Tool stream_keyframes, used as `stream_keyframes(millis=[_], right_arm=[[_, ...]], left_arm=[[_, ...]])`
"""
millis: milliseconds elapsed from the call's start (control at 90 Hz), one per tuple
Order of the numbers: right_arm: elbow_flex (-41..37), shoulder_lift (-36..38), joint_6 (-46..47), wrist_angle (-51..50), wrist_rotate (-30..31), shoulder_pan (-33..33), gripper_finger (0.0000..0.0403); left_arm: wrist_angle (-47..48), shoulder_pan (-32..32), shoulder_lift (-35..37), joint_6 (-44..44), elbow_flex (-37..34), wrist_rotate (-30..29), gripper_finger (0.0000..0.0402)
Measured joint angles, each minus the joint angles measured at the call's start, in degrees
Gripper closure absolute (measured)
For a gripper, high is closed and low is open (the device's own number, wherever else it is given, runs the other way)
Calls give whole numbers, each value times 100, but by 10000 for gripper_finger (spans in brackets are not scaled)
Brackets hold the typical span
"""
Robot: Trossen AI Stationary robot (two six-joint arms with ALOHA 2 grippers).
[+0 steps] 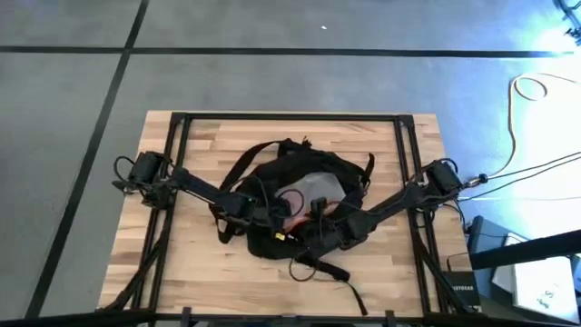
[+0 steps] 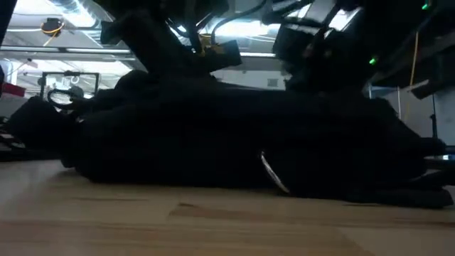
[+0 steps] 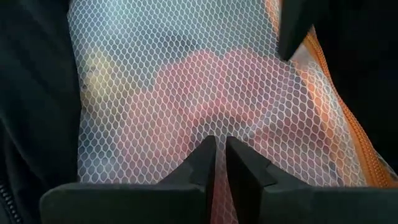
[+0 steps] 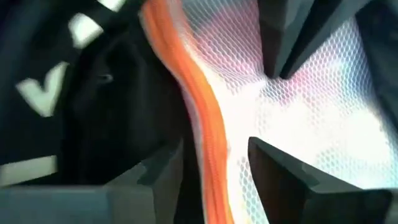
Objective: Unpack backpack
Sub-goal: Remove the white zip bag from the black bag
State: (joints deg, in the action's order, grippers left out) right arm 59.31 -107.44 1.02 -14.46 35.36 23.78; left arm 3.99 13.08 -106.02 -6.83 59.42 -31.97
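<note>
The black backpack point(image 1: 263, 173) lies flat in the middle of the wooden table point(image 1: 182, 263), a dark mound in the low view point(image 2: 213, 142). Its opening shows a translucent mesh pouch point(image 1: 304, 189) with orange zipper trim point(image 4: 205, 124). My left gripper point(image 1: 286, 214) reaches into the opening from the left, its fingers nearly together on the pouch's mesh point(image 3: 186, 81). My right gripper point(image 1: 320, 209) comes in from the right and is open, one finger on either side of the orange trim. White lettering point(image 4: 43, 93) shows on the backpack beside it. My left gripper pinches the pouch's mesh face point(image 3: 221, 134) between its two fingertips, with only a narrow slit left between them. The fingers point along the pouch, which lies inside the backpack's opening. One layer or several, I cannot tell.
Black frame rails point(image 1: 177, 127) run along the table's edges. The backpack's straps point(image 1: 336, 272) trail toward the near edge. Bare wood lies to the left and right of the backpack. Cables point(image 1: 536, 91) and equipment sit on the floor to the right.
</note>
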Motion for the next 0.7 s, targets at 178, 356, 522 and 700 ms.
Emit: stream_keyframes(millis=[178, 356, 522, 700], right_arm=[[0, -53, 2, 122, -44, -176, 258], [0, -53, 11, 134, -81, -346, 266], [0, -53, -2, 234, -82, -425, 283], [-1, -53, 87, 302, -156, -450, 330]], left_arm=[[7, 0, 0, -2, 0, -2, 378], [22, -2, 0, -2, 0, -29, 378], [26, -4, 0, -2, -2, -46, 378], [20, -2, 0, -4, -2, -26, 378]])
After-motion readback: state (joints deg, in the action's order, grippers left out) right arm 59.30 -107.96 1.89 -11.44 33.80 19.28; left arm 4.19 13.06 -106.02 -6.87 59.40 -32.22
